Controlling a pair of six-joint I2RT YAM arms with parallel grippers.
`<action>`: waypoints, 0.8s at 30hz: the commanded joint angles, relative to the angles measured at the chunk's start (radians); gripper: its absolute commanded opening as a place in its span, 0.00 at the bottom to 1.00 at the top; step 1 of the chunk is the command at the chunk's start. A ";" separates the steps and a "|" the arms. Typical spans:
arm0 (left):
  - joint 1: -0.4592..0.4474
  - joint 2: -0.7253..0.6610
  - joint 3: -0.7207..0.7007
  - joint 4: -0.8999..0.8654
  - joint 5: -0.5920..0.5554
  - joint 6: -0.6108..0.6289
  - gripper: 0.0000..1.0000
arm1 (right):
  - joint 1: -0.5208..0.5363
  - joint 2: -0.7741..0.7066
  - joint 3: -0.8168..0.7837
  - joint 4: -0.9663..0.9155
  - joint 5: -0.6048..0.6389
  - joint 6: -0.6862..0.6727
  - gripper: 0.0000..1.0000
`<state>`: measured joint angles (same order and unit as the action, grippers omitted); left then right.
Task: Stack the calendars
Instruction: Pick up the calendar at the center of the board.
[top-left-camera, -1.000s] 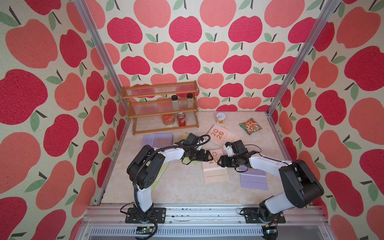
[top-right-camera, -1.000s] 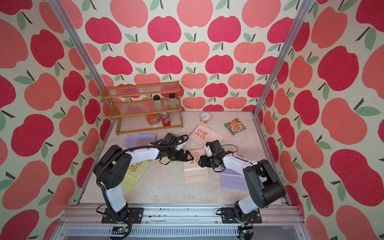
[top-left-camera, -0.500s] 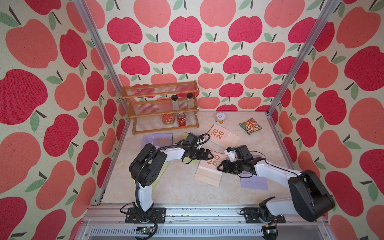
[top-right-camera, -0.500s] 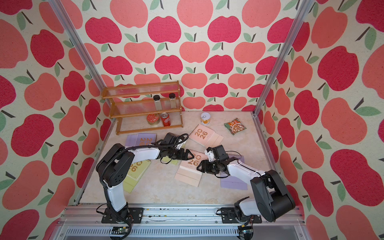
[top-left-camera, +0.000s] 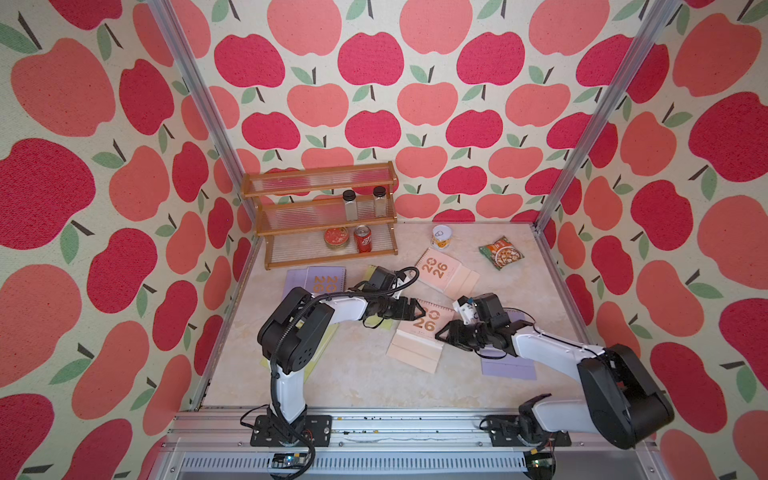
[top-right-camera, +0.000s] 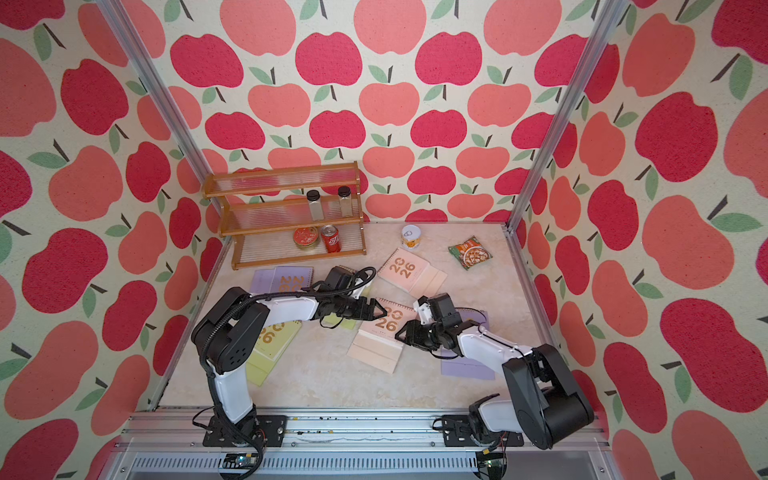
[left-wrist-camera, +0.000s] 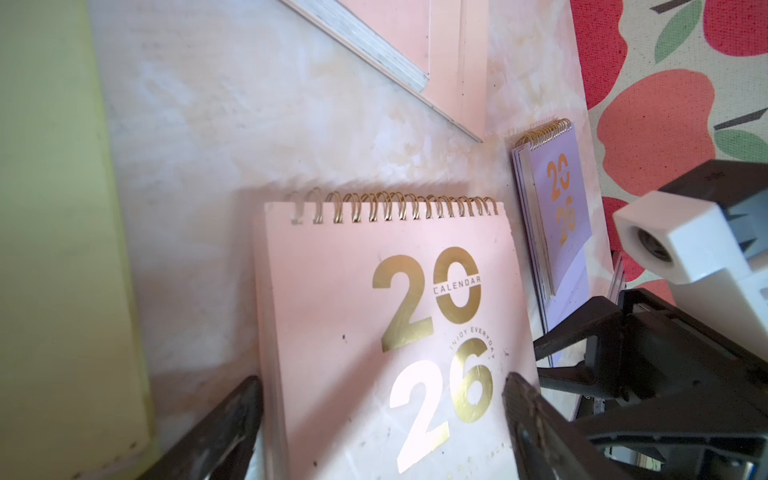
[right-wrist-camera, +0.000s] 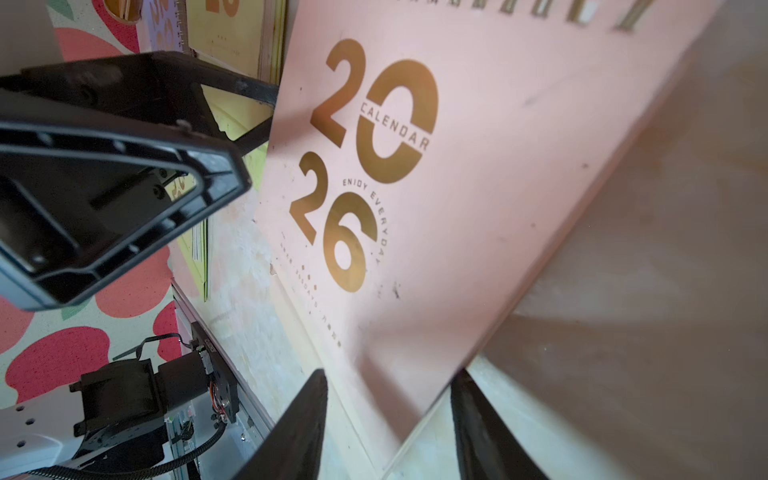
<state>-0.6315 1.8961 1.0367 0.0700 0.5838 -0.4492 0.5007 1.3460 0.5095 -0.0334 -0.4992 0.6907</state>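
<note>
At the left, the left lilac calendar (top-left-camera: 316, 281) is lying by the rack (top-left-camera: 291, 230), and a green calendar (top-right-camera: 274, 353) is being half covered by the left arm. The calendars are lying scattered, with no pile begun.

The left gripper (top-left-camera: 417, 311) is being held with jaws spread wide near the spiral end of the middle pink calendar (top-left-camera: 415, 349), probably so that the cover is being steadied there.

Further right, the right gripper (top-left-camera: 439, 336) is being held at that calendar's side edge, jaws part-way apart (a flat cover is likely being taken by its edge, since nothing else is offering a hold).

The whole layout is being shown in both top views, but the contact itself is being hidden by the grippers. In the right wrist view the edge is being seen between the fingers (right-wrist-camera: 299, 424) — whether it is being pinched cannot be told. Only in the left wrist view are the numerals of the right lilac calendar (left-wrist-camera: 561, 195) being shown.
</note>
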 joint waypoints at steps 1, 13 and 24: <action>-0.028 0.006 -0.043 -0.073 0.102 -0.004 0.87 | 0.002 -0.037 0.011 0.188 -0.023 0.036 0.48; -0.028 -0.029 -0.045 -0.064 0.092 -0.006 0.86 | 0.004 -0.053 0.001 0.224 -0.008 0.059 0.34; -0.014 -0.109 -0.049 -0.097 0.034 0.012 0.86 | 0.000 -0.024 0.021 0.201 0.008 0.049 0.02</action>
<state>-0.6361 1.8366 0.9936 0.0097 0.5877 -0.4503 0.5007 1.3182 0.5056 0.1658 -0.5003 0.7856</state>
